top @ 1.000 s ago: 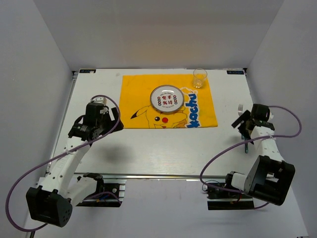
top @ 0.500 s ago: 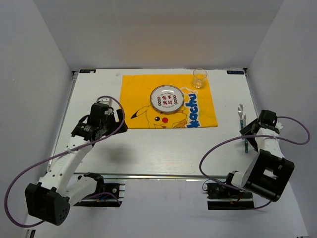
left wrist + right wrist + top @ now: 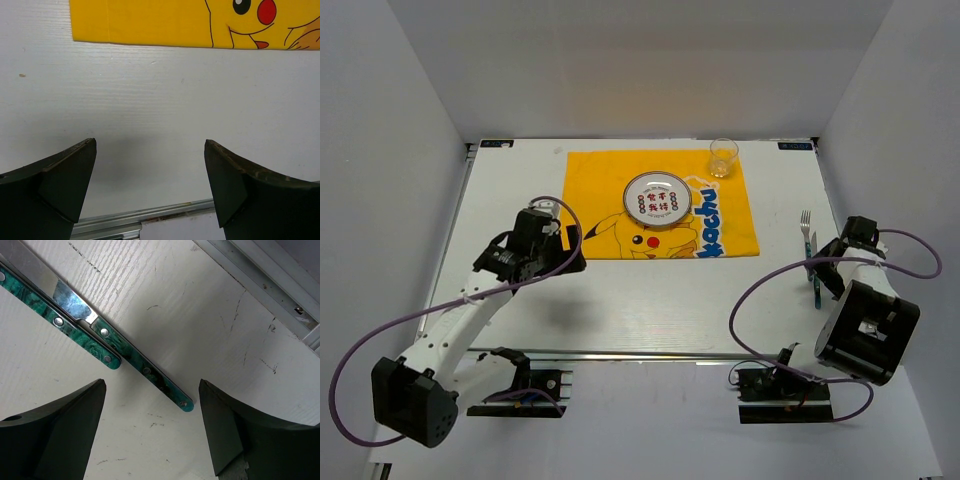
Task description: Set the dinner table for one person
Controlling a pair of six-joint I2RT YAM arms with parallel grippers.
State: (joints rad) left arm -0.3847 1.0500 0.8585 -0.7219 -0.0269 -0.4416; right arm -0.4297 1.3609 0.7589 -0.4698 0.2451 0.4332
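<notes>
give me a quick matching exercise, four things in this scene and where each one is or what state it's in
Things:
1. plate
2. glass
3. green-handled cutlery
4. left pincer

Places or states:
a. lying on the bare tabletop, right of the mat
b. on the yellow mat, around its middle
c. open, holding nothing, above bare tabletop just off the mat's near edge
d. at the mat's far right corner

Pairs: 1-b, 2-d, 3-a, 4-c
</notes>
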